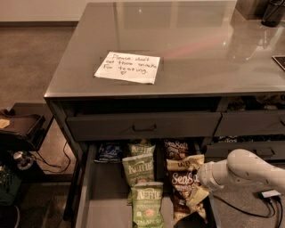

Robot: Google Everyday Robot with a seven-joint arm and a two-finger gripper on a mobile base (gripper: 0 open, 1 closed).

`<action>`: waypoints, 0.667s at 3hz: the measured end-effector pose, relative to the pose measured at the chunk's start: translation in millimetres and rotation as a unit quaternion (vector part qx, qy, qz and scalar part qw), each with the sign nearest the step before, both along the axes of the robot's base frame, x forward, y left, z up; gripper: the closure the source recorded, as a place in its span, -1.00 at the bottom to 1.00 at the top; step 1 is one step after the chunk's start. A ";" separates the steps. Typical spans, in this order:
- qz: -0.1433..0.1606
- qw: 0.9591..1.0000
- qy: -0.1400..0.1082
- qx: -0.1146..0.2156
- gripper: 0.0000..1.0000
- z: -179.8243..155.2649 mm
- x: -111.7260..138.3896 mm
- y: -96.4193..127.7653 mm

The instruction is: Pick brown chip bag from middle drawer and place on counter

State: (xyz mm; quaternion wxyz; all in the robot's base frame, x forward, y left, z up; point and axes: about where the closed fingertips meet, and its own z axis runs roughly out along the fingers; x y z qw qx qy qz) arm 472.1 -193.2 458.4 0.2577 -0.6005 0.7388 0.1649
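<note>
The middle drawer (95, 196) is pulled out below the counter (200, 53). A brown chip bag (181, 183) with a cream top band and "Sea Salt" script lies in the drawer's right part. Another brown bag (175, 149) lies behind it. My gripper (198, 196), on the white arm (242, 171) coming in from the right, is down in the drawer at the right edge of the front brown bag and touches or overlaps it. The bag's lower right part is hidden behind the gripper.
Three green Kettle bags (138, 169) lie in a row left of the brown bags, and a small dark-blue bag (109, 151) lies at the back left. A white handwritten note (128, 67) lies on the counter. A closed drawer (142, 126) sits above. Dark objects stand at the counter's far right (272, 12).
</note>
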 end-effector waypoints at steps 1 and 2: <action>-0.002 1.000 0.011 0.009 -1.00 -21.8 2.5 -4.9; -0.012 0.999 0.025 0.017 -1.00 -43.9 -2.4 -3.9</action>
